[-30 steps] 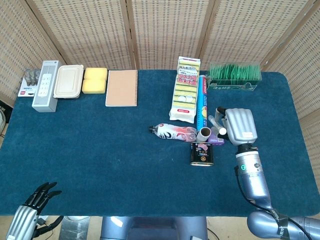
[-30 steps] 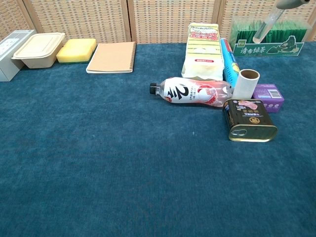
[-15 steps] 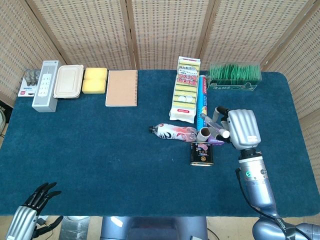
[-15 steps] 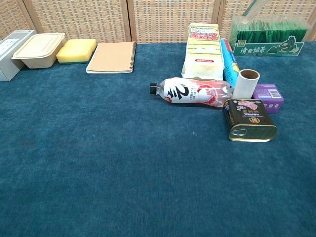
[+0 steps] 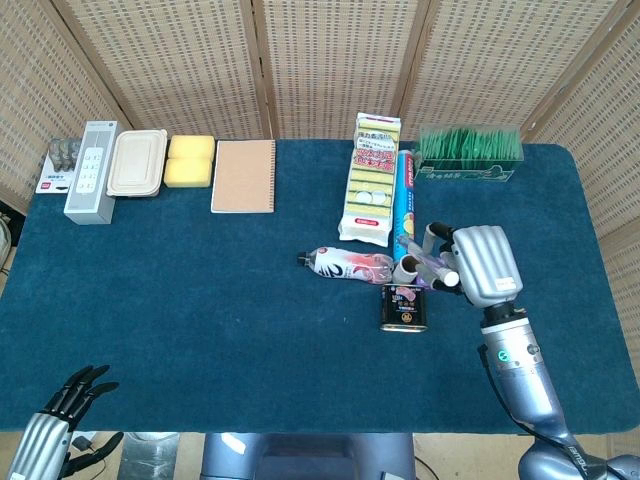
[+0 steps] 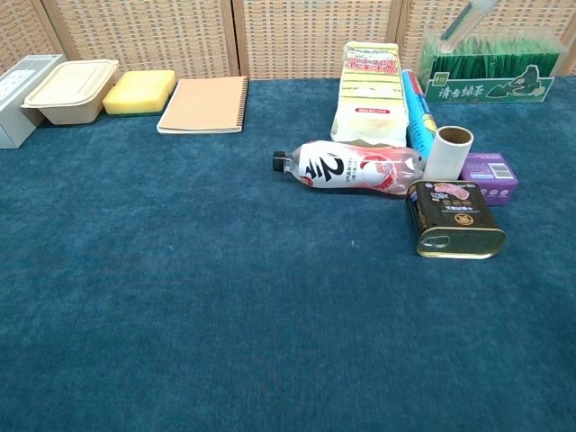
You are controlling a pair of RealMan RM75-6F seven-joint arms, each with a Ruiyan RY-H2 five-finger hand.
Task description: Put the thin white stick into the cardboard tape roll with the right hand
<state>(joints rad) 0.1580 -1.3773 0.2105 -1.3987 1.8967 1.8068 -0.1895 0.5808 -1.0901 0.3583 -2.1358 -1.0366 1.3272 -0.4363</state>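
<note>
Right hand point(image 5: 478, 264): over the right part of the table point(image 5: 200, 300), back of the hand toward the head camera, fingers point(image 5: 441, 258) curled to the left. It grips the thin white stick point(image 5: 418, 258), which pokes out leftward from the fingers. In the chest view only the stick's slanted tip point(image 6: 470, 18) shows at the top edge, high above the objects.

Cardboard tape roll point(image 6: 448, 152): upright, open end up, just left of the right hand in the head view. The stick's free end sits over or just beside the roll's opening; whether it has entered cannot be told. Nothing visible inside the roll from the chest view.

Around the roll: plastic bottle point(image 6: 350, 166) lying on its side to the left, a dark tin point(image 6: 454, 219) in front, a small purple box point(image 6: 490, 173) to the right, a blue tube point(image 6: 417, 109) behind.

Containers: clear box point(image 5: 470, 152) at the back right, filled with green packets. Beige lidded tray point(image 5: 137, 163) at the back left, closed, contents hidden.

Left hand point(image 5: 62, 418): at the bottom-left corner over the table edge, fingers spread, holding nothing.
</note>
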